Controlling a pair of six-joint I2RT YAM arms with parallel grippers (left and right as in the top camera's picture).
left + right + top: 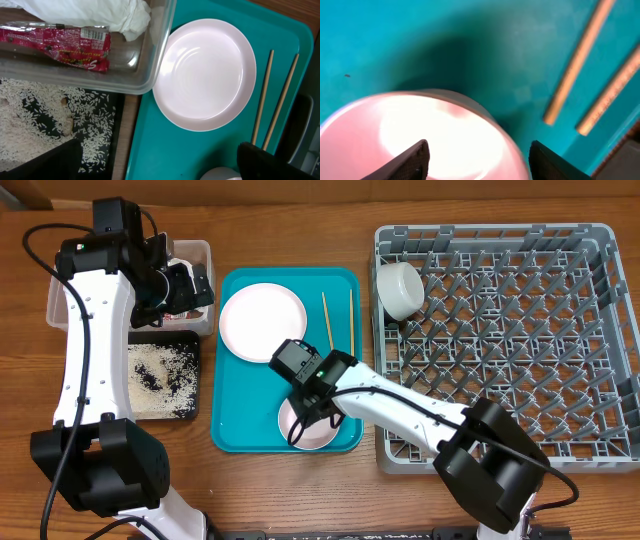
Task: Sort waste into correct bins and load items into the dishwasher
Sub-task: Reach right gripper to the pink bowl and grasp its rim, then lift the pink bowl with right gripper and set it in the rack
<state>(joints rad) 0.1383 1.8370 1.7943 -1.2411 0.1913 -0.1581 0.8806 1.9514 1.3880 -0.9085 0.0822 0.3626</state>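
Now, overhead – right arm: the right gripper hangs over a white bowl at the 5 o'clock end of the teal tray. I judge it is placed there to carry the bowl to the dish rack at 3 o'clock.
Overhead – left arm: the left gripper sits over the clear tub at 10 o'clock of the tray, well apart from the right arm's work.
Overhead – loaded: one small white cup or bowl lies on its side in the rack's 10 o'clock corner.
Overhead – waiting: a white plate at the tray's 11 o'clock, two chopsticks at its 1 o'clock.
Left wrist – fingers: the black fingers are spread wide, gripping nothing.
Left wrist – waste: a crumpled napkin and a red wrapper lie in the tub at 11 o'clock. Rice grains are scattered in the black tray at 8 o'clock, so sorting looks done.
Right wrist – fingers: they stand apart, one over the bowl's hollow at 7 o'clock, the other outside the rim at 5 o'clock. They sit astride the wall and are not pinched on it.
Right wrist – in the way: the chopstick ends lie at 2 o'clock, near the bowl but not touching. A low swing toward the rack could knock them, and the rack's near wall must be cleared.
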